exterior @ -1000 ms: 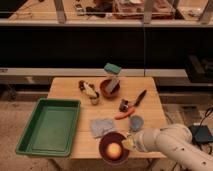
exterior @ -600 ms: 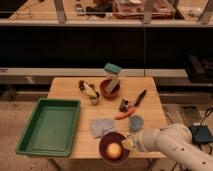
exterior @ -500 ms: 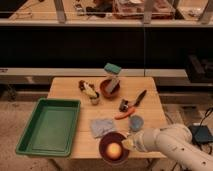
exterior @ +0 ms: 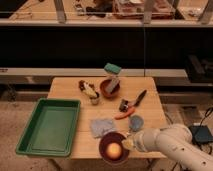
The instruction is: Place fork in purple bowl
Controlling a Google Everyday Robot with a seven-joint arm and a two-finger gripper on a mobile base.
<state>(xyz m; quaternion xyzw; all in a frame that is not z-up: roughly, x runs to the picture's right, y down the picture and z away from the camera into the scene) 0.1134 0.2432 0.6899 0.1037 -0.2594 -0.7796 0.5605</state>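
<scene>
Nothing was seen to move: the gripper (exterior: 131,145) was kept at the purple bowl's (exterior: 103,142) right rim, a pale sliver (probably the fork (exterior: 127,144)) beside it; its grip could not be told, and release was judged pending.

Nothing here carries writing, a label, a brand, a number or a sign that can be read. The gripper (exterior: 129,144) is at the front right of the worktop (exterior: 65,90), just at the right rim of the purple bowl (exterior: 104,142), and shows no legible marking. The green tray (exterior: 47,125) far to its left and the teal block (exterior: 112,68) well beyond it are plain as far as can be told.
</scene>
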